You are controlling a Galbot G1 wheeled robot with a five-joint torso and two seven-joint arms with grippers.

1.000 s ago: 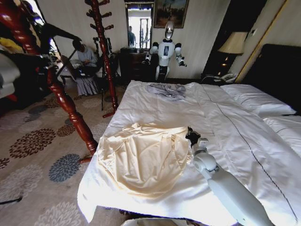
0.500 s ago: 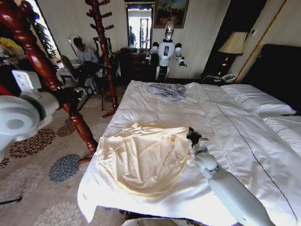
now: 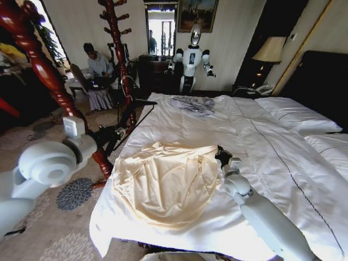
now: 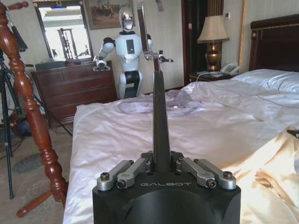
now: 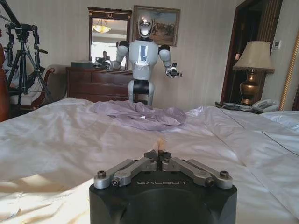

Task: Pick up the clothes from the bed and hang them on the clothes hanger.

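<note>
The clothes (image 3: 166, 182), a pale cream T-shirt, lie crumpled on the near left part of the bed (image 3: 255, 163). My right gripper (image 3: 222, 156) rests at the shirt's right edge; in the right wrist view the right gripper (image 5: 160, 156) is shut with a bit of cream fabric (image 5: 160, 142) showing at its tips. My left gripper (image 3: 111, 138) hovers just off the bed's left side, shut on the black clothes hanger (image 3: 132, 111). In the left wrist view, the left gripper (image 4: 162, 163) grips the hanger (image 4: 161, 112), whose silver hook (image 4: 140, 23) points away from it.
A grey garment (image 3: 193, 104) lies at the bed's far end. Reddish wooden coat stands (image 3: 54, 81) rise close to the bed's left side. Another robot (image 3: 191, 57) and a dresser stand by the far wall. Pillows (image 3: 293, 114) are at the right.
My left arm has swung in from the left toward the bed, bringing the hanger over the bed's left edge. The right gripper has stayed at the shirt's edge.
</note>
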